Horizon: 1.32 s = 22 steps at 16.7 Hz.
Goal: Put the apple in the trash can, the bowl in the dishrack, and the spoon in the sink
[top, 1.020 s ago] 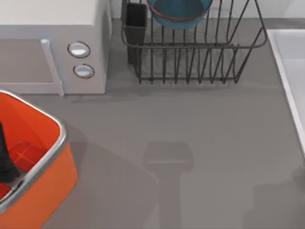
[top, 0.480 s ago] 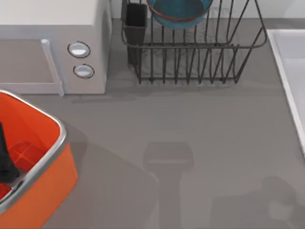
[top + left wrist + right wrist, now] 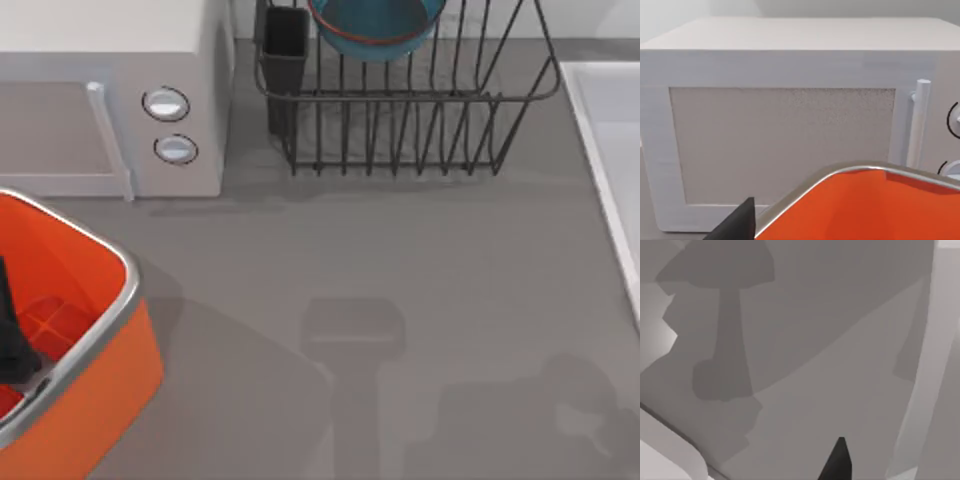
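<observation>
- Shifted since the earlier top views: the soft arm shadow at 5 o'clock on the table (image 3: pixel 400 260) has crept in from the right edge toward the middle and spread wider. Everything else sits as it did.
- Right gripper (image 3: pixel 837 460): one dark tip pokes in over grey surface crossed by shadows, a pale raised edge alongside. Can't tell whether it is spread or pressed together, and nothing is seen held.
- Left gripper (image 3: pixel 737 222): dark tip just beside the silver rim of the trash can (image 3: pixel 865 205), facing the microwave (image 3: pixel 785 140). Spread or closed, can't tell. From above, the left arm (image 3: pixel 12 335) hangs inside the bin at 8 o'clock.
- Bowl (image 3: pixel 375 25) already sits in the dishrack (image 3: pixel 400 100) at 12 o'clock, beside the black utensil cup (image 3: pixel 285 45), well apart from both grippers.
- Sink (image 3: pixel 600 110) lies at 3 o'clock, rim running down the right edge.
- Apple and spoon: can't place either from these views.
- Judgement: bowl step done. The apple was probably dropped in the bin, and the spoon is likely the job left.
- Risk: left arm lifting out could catch the bin's rim and drag or tip it, since it sits low and close to that edge.
- Risk: right arm swinging wide near 3 o'clock could knock the sink rim.
</observation>
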Motion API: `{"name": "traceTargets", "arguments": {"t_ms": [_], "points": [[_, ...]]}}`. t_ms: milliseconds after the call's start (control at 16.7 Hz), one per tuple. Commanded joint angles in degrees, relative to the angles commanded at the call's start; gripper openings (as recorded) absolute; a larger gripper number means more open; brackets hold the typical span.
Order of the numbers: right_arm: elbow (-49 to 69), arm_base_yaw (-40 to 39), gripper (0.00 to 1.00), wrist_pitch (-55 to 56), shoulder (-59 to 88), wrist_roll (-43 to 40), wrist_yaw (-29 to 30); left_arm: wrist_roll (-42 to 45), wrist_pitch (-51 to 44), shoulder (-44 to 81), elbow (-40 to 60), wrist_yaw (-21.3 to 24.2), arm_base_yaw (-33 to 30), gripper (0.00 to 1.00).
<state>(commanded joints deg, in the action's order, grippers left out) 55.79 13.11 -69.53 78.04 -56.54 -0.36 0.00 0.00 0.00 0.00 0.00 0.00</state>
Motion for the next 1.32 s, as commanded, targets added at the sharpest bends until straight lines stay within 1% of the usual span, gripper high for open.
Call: {"name": "traceTargets", "arguments": {"t_ms": [120,300,780,960,1140,1320], "points": [[6.6,-0.2,0.00,-2.3,5.8,-0.1,0.0,0.0,0.0,0.0,0.0,0.0,0.0,1.00],[20.9,-0.6,0.00,-7.0,17.2,-0.2,-0.1,0.0,0.0,0.0,0.0,0.0,0.0,1.00],[72.6,-2.1,0.00,-20.9,53.2,1.4,-0.4,0.0,0.0,0.0,0.0,0.0,0.0,1.00],[89.5,-2.7,0.00,-24.7,64.5,2.7,-0.5,0.0,0.0,0.0,0.0,0.0,0.0,1.00],[101.8,-3.3,0.00,-27.2,73.1,3.9,-0.5,0.0,0.0,0.0,0.0,0.0,0.0,1.00],[108.8,-3.7,0.00,-28.5,78.3,4.8,-0.6,0.0,0.0,0.0,0.0,0.0,0.0,1.00]]}}
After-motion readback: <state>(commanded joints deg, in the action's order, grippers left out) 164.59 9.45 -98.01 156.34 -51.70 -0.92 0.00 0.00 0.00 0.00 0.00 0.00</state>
